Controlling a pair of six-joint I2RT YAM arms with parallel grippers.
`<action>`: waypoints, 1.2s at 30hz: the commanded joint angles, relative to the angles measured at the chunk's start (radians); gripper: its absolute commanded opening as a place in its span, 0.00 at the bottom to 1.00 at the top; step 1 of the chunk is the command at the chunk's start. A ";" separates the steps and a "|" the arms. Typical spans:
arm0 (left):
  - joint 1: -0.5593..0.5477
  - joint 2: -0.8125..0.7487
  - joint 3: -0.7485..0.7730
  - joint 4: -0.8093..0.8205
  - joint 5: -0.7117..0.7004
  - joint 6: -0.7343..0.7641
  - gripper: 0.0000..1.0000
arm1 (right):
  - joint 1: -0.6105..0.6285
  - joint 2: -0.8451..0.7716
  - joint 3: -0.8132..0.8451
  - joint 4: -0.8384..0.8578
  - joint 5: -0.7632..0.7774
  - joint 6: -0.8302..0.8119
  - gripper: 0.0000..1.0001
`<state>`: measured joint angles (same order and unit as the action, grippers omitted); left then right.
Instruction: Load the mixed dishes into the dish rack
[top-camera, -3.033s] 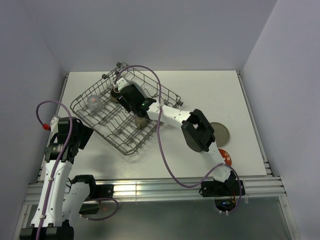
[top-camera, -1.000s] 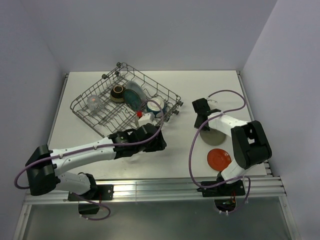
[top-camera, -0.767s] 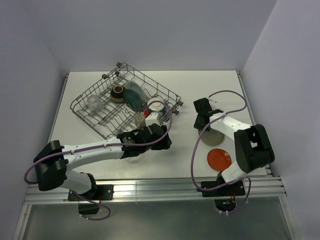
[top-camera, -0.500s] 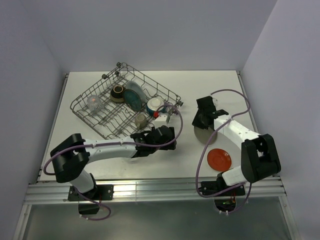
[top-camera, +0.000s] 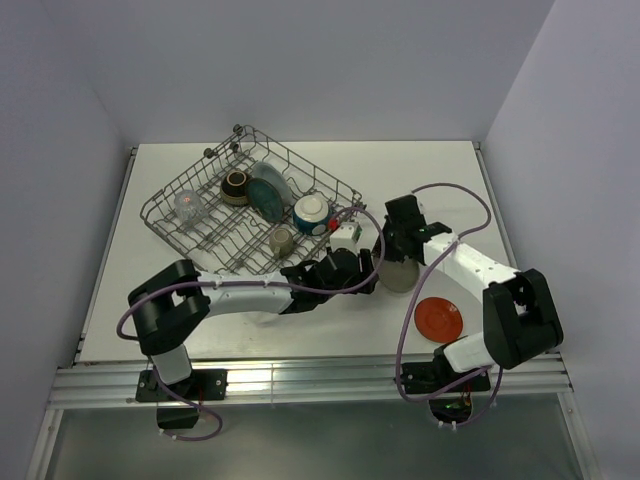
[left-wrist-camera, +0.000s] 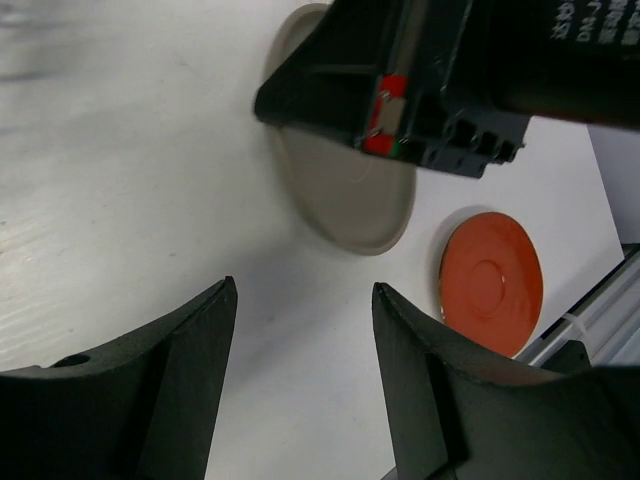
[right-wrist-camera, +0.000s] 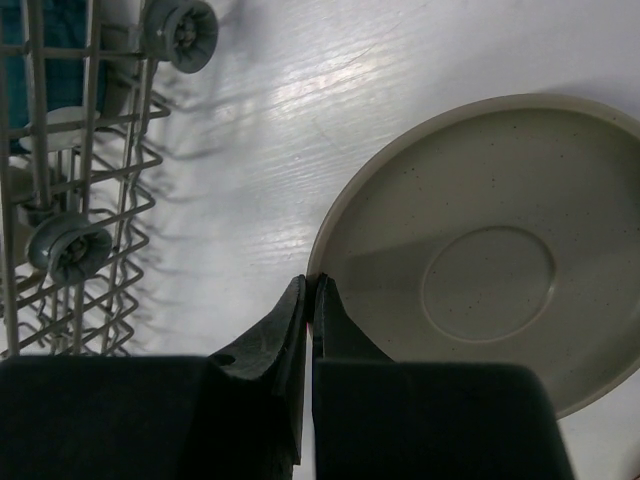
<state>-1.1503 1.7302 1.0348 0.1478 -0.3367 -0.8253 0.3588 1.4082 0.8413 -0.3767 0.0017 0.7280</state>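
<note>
The left gripper (left-wrist-camera: 302, 295) hangs low over the white table (top-camera: 440, 180) with its two dark fingers standing wide apart and only bare table top between them, so it holds nothing. Just ahead of it is the greyish-beige plate (left-wrist-camera: 345, 195), held up off the table by the right gripper to the right of the dish rack (top-camera: 215, 245); in the left wrist view its far part is hidden under the black body of the right arm. The right gripper (right-wrist-camera: 310, 285) has its fingers pressed together, and their tips meet the left rim of this plate; the thin rim is pinched between them. The red-orange saucer (top-camera: 438, 317) lies apart from the plate, nearer to the front edge. In the rack I can see the clear glass (top-camera: 188, 206), the brown bowl (top-camera: 236, 184), the dark teal dish (top-camera: 270, 190) standing on its edge, a blue and white bowl (top-camera: 311, 213) and a small grey mug (top-camera: 282, 240), but the wires cover a part of each. The right wrist camera shows only one corner of the rack with two small wheels (right-wrist-camera: 183, 30)
</note>
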 joint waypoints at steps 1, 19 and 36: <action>-0.009 0.043 0.070 0.076 0.034 0.028 0.63 | 0.025 -0.034 -0.011 0.048 -0.057 0.068 0.00; 0.004 0.141 0.093 0.094 0.031 0.038 0.64 | 0.034 -0.106 -0.057 0.107 -0.198 0.080 0.00; 0.050 0.141 0.024 0.154 -0.036 0.002 0.42 | 0.034 -0.132 -0.070 0.139 -0.269 0.125 0.00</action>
<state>-1.1198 1.8820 1.0657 0.2707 -0.3157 -0.8082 0.3824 1.3235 0.7780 -0.2726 -0.1741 0.8234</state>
